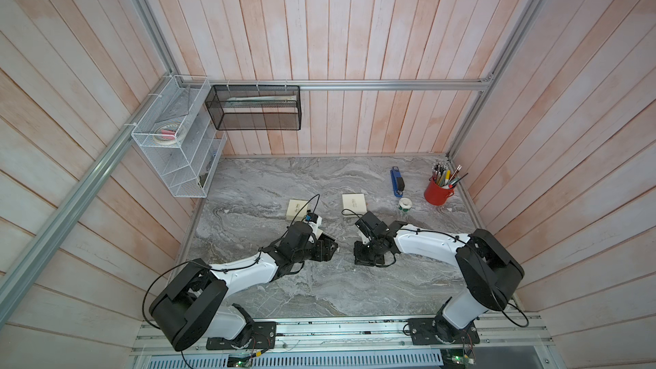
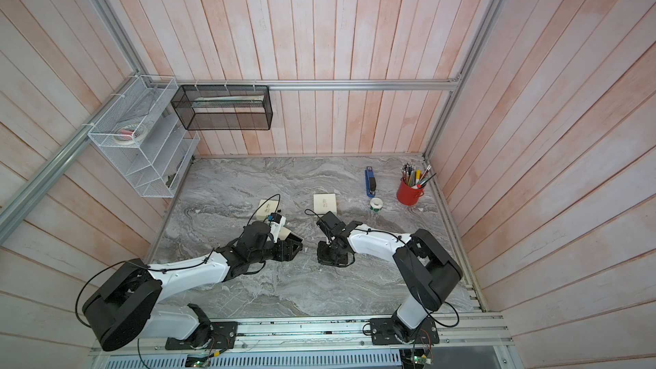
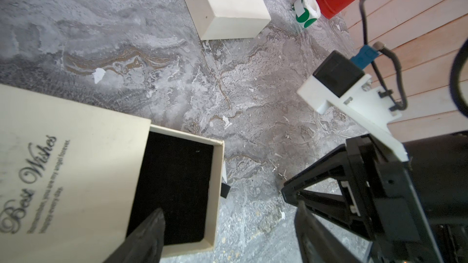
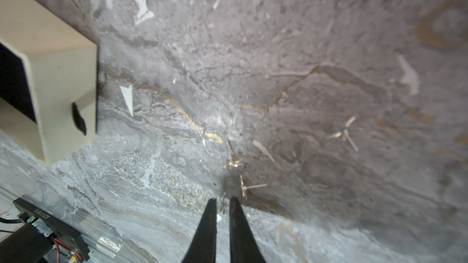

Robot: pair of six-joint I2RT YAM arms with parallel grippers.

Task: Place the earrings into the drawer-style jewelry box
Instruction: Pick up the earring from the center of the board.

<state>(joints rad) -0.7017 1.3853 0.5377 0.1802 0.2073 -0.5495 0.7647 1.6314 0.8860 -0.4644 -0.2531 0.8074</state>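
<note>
The cream drawer-style jewelry box (image 3: 63, 173) lies under my left wrist with its black-lined drawer (image 3: 177, 185) pulled out and nothing visible inside. My left gripper (image 3: 229, 208) is open wide, one finger over the drawer, the other outside its end wall. In both top views only a cream sliver of the box (image 1: 321, 233) (image 2: 289, 232) shows. Several thin gold earrings lie on the marble: one (image 4: 234, 164), another (image 4: 247, 187), and a bluish-centred one (image 4: 343, 132). My right gripper (image 4: 222, 199) points down at the table, its jaws nearly together on a thin earring pin (image 4: 223, 204).
Two closed cream boxes (image 1: 297, 209) (image 1: 354, 202) stand behind the grippers. A white-and-green tape roll (image 1: 404, 204), a blue stapler (image 1: 397, 181) and a red pen cup (image 1: 438, 191) are at the back right. Wire baskets (image 1: 177, 136) hang on the left wall.
</note>
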